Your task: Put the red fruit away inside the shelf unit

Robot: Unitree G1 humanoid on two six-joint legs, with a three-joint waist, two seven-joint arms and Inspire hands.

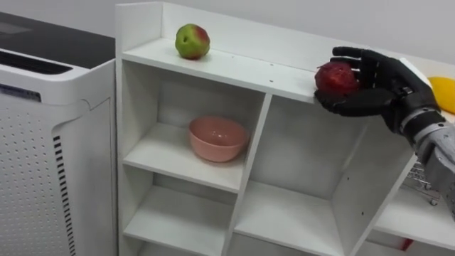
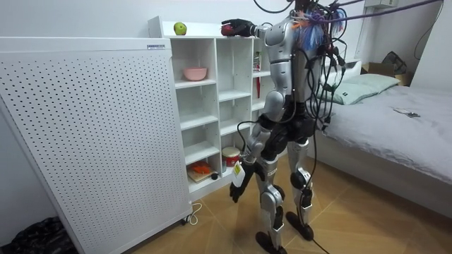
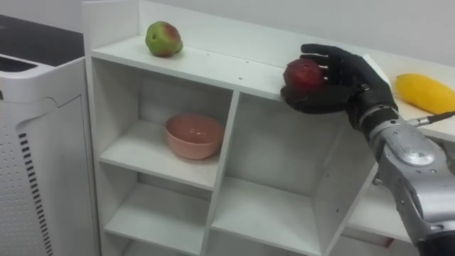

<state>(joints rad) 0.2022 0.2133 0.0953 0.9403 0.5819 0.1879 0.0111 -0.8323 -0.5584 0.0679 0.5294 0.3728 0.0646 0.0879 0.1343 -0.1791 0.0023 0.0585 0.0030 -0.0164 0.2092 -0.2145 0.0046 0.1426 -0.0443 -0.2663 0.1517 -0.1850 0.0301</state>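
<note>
My right hand (image 1: pixel 380 84) is raised to the front edge of the white closet's top shelf (image 1: pixel 234 67), fingers and thumb curled round a dark red apple (image 1: pixel 335 77) held just above that edge. A green-and-red apple (image 1: pixel 192 41) stands further left on the same shelf. At the right end of the top lies a yellow fruit (image 1: pixel 442 92). In the room view I stand facing the closet (image 2: pixel 212 106), with my left hand (image 2: pixel 237 185) hanging low beside my thigh.
A pink bowl (image 1: pixel 217 138) sits in the upper left compartment. A white perforated cabinet (image 1: pixel 50 142) stands tight against the closet's left side. Lower compartments hold a jar (image 2: pixel 230 156) and an orange item (image 2: pixel 200 169). A bed (image 2: pixel 395 120) lies behind me.
</note>
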